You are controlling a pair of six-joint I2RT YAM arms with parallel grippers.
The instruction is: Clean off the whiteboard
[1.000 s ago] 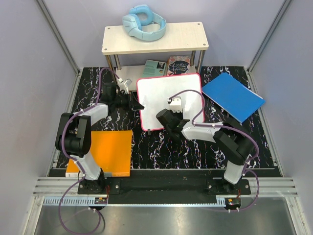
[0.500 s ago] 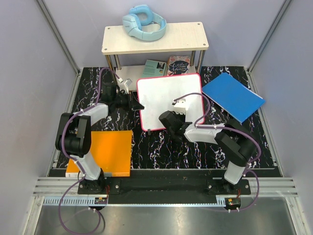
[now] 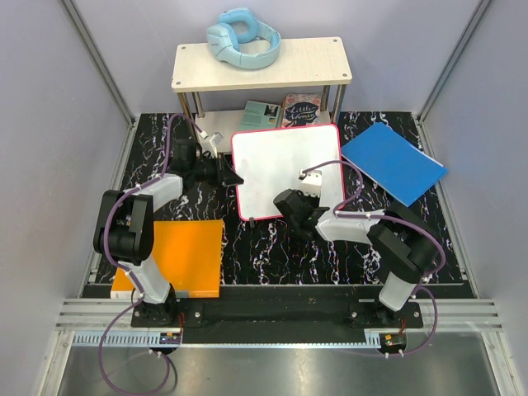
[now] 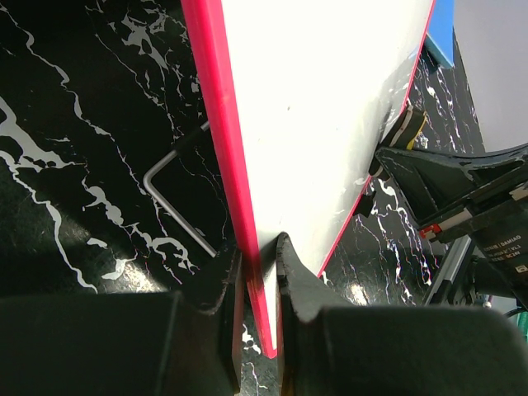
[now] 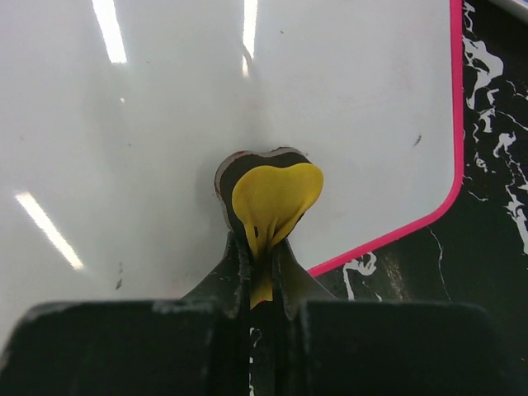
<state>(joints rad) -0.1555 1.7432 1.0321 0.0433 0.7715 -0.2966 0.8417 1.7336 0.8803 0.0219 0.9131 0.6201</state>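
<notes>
Whiteboard (image 3: 276, 161) position: it stands tilted on the table (image 3: 256, 247), toward the far side and near the middle, on the near side of the shelf (image 3: 260, 70). The blue sheet (image 3: 392, 161) lies just beside its right edge. The board has not shifted over the last second.

Left gripper (image 4: 257, 252): it is closed down onto the board's left rim, with one finger on each side of the pink edge. It remains there, unmoved, as the anchor.

Right gripper (image 5: 262, 247): its jaws are pinched nearly together on the tab of a yellow eraser pad (image 5: 274, 198), whose dark face is pressed against the white surface. Its position is what has changed. A second ago the pad sat nearer the middle of the board. It now sits further right and slightly nearer, close to the near right corner, with the pink rim just beside it in the right wrist view.

Read this as a wiping stroke running to the right, with the board held firm against the drag. The overhead view shows no writing on the surface, and the right wrist view shows only a few faint specks. Judge the erasing as nearly complete. Before you treat the task as done, check the near edge under the right arm, which the overhead view hides.
</notes>
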